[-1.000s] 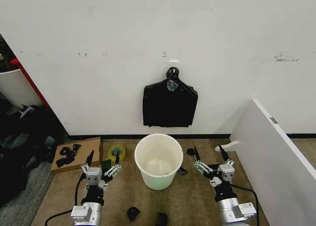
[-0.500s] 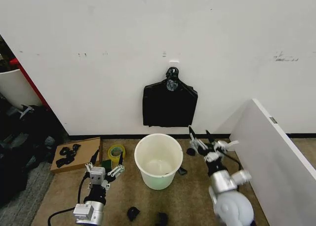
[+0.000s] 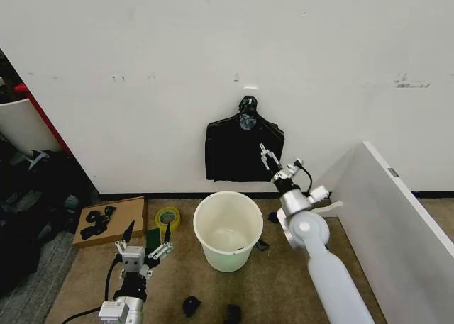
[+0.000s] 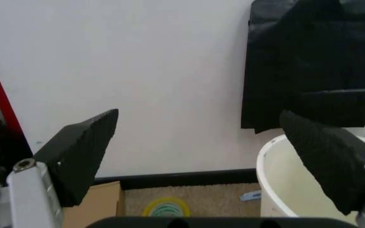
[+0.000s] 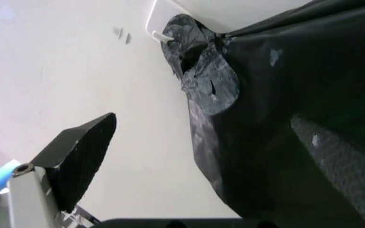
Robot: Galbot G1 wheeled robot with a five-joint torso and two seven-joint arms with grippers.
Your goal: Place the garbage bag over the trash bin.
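Head view: your right gripper (image 3: 279, 160) is reaching up toward the wall, its fingers spread apart and holding nothing, sitting in front of the lower right part of the black bag bundle (image 3: 241, 152) that is hanging flat on the wall from a knot at its top. Whether a fingertip is touching the plastic you cannot tell from here. In the right wrist view the same bundle (image 5: 284, 118) is looming close, its crinkled knot (image 5: 201, 76) lying between the two dark pads, one pad (image 5: 81, 156) clear against the white wall, the other against the black film; the jaws are standing wide with nothing clamped. The trash bin (image 3: 228, 229) is standing upright on the brown floor directly below the bundle, open and uncovered. Your left gripper (image 3: 145, 244) is waiting low, left of the bin, fingers open and empty, near a roll of yellow tape (image 3: 167, 217) and a cardboard sheet (image 3: 112, 221).
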